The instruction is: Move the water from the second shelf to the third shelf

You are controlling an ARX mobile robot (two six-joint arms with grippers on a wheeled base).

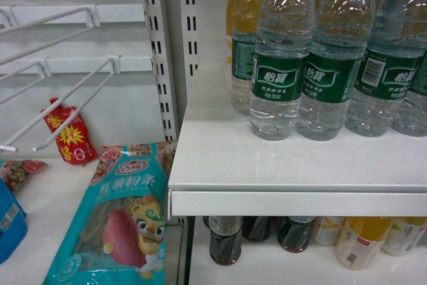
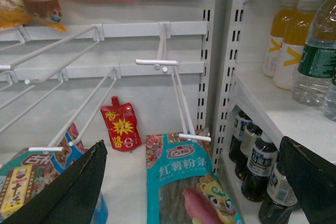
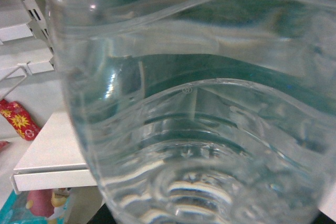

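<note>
The water (image 3: 199,103), a clear ribbed bottle with a dark green label, fills the right wrist view. It sits between the jaws of my right gripper (image 3: 202,203), which is shut on it; only dark finger parts show at its base. Several more green-labelled water bottles (image 1: 280,58) stand on the white shelf (image 1: 293,201) in the head view, where neither arm shows. My left gripper (image 2: 194,182) hangs open over the left bay, its black fingers (image 2: 68,192) wide apart and holding nothing.
Dark drink bottles (image 1: 225,238) and yellow ones (image 1: 363,241) stand on the shelf below. A teal noodle packet (image 1: 120,225) and a red pouch (image 1: 70,139) lie in the left bay under white wire hooks (image 1: 67,108). A slotted upright (image 1: 160,51) divides the bays.
</note>
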